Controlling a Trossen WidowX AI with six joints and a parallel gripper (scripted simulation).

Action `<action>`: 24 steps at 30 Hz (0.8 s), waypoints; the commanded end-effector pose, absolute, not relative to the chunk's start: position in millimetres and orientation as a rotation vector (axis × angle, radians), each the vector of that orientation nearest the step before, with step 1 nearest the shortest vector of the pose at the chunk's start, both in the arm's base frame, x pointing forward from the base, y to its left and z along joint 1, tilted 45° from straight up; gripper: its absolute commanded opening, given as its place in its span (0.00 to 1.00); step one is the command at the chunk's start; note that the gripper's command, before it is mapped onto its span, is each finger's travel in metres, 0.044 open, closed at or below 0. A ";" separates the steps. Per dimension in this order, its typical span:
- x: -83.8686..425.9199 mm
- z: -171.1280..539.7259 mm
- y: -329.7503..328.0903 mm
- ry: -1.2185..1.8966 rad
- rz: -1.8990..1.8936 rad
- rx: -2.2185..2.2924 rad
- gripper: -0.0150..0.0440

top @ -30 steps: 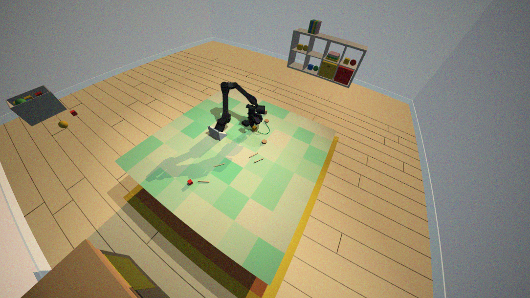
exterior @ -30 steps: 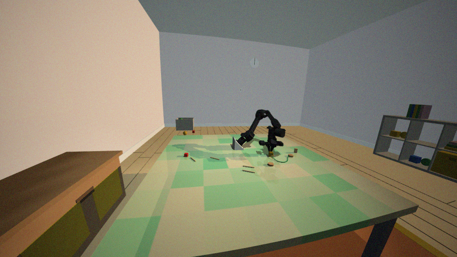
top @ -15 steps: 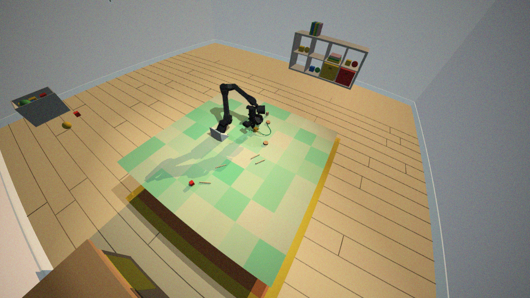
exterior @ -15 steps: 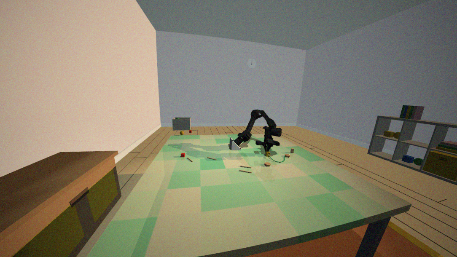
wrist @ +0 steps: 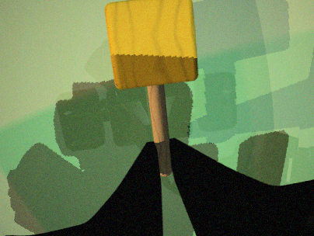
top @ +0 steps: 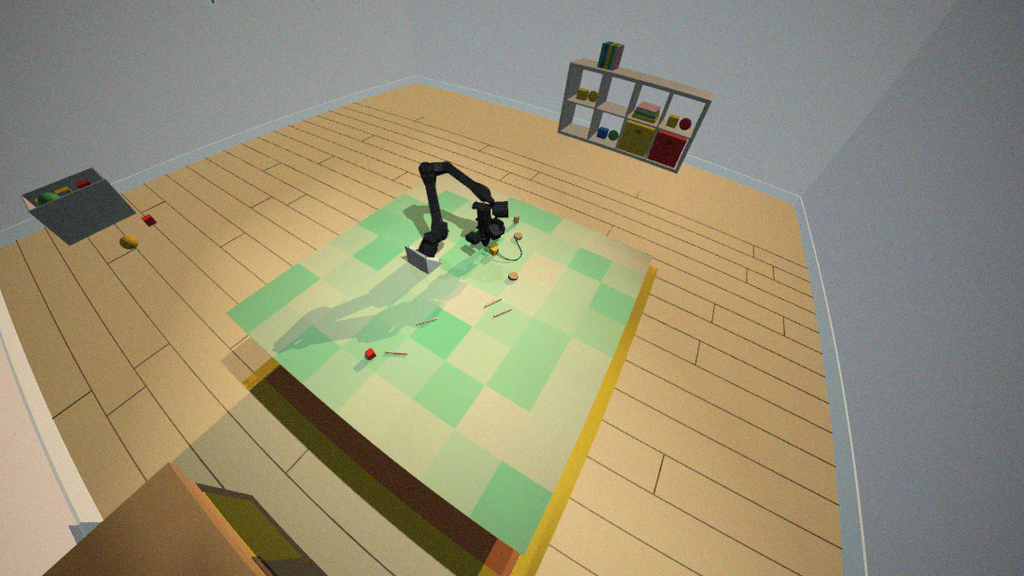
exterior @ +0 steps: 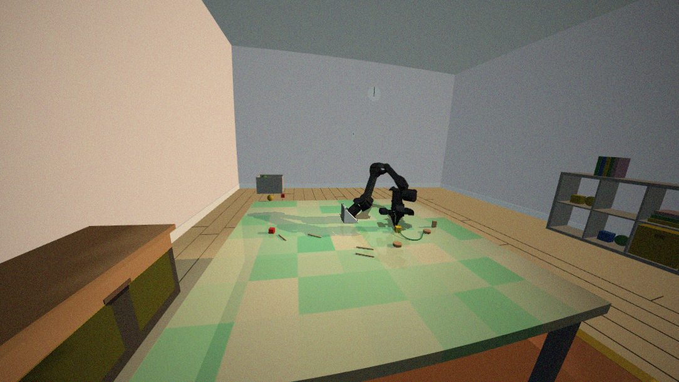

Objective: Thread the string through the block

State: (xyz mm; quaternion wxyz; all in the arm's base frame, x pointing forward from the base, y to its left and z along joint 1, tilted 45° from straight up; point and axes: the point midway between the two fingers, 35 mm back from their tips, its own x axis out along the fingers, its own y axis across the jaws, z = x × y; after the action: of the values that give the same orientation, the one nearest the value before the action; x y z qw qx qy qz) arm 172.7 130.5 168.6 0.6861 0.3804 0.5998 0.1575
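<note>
The yellow wooden block [top: 494, 250] [exterior: 398, 228] [wrist: 153, 31] is at the arm's fingertips and looks to be on the table. The wooden stick [wrist: 157, 112] comes out of the block's near side in the wrist view. My gripper [exterior: 396, 224] [wrist: 161, 147] is shut on this protruding end, close to the block. The green string [top: 520, 249] [exterior: 414, 240] curves from the block's other side to the round button [top: 518, 235] [exterior: 427, 231]. The block's far side and the stick-string joint are out of the wrist view. The top and exterior views are too small to show the stick in the block.
Another round wooden disc [top: 513, 276] [exterior: 397, 243] lies in front of the block. A small brown piece [top: 516, 219] [exterior: 433, 223] stands beyond the button. Several loose sticks, four here [top: 503, 313] [exterior: 364, 255], and a red cube [top: 369, 353] [exterior: 271, 230] lie farther away.
</note>
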 end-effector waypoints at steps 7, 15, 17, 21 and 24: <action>159.5 169.3 133.4 1.340 0.351 0.855 0.25; 149.8 170.2 136.1 1.339 0.353 0.858 0.25; 147.3 170.4 136.8 1.339 0.353 0.858 0.25; 142.4 170.8 138.1 1.339 0.354 0.859 0.25; 138.6 171.1 139.1 1.339 0.354 0.860 0.25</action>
State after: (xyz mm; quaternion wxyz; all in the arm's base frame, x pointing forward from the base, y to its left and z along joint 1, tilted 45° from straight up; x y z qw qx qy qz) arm 143.4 138.9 171.2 0.6851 0.3828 0.5988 0.1598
